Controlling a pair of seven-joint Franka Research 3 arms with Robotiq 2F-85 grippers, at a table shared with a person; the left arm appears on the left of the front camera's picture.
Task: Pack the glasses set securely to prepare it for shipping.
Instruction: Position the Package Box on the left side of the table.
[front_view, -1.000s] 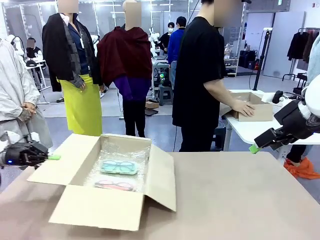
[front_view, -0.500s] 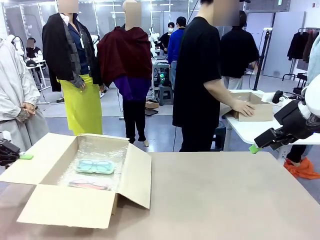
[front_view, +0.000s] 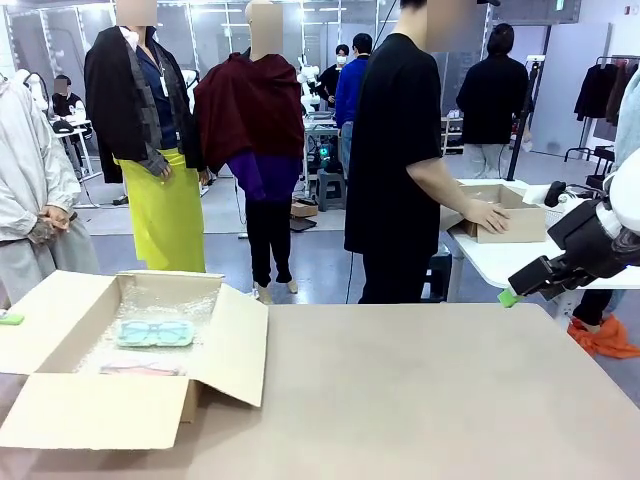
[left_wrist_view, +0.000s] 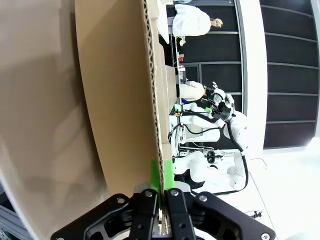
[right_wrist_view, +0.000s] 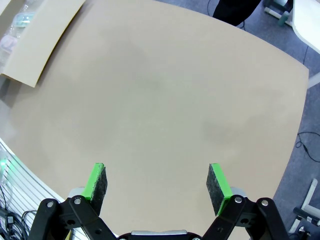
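Glasses packs, clear-wrapped, mint-green-framed (front_view: 153, 333) and pink-framed (front_view: 137, 369), are lying on bubble wrap inside your open brown cardboard box (front_view: 225, 345). Your left gripper (left_wrist_view: 161, 192) is pinching the box's flap edge; your right gripper (right_wrist_view: 159, 184) is hovering spread above the tan table (right_wrist_view: 165, 100).

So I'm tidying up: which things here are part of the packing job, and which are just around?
Job: mint-green glasses pack, pink glasses pack, cardboard box, bubble wrap, left tool pinching a flap.

Around: small box under a person's hand, idle right tool.

Tan table (front_view: 430, 390) — open cardboard box (front_view: 95, 410) at left edge, seemingly resting on it.
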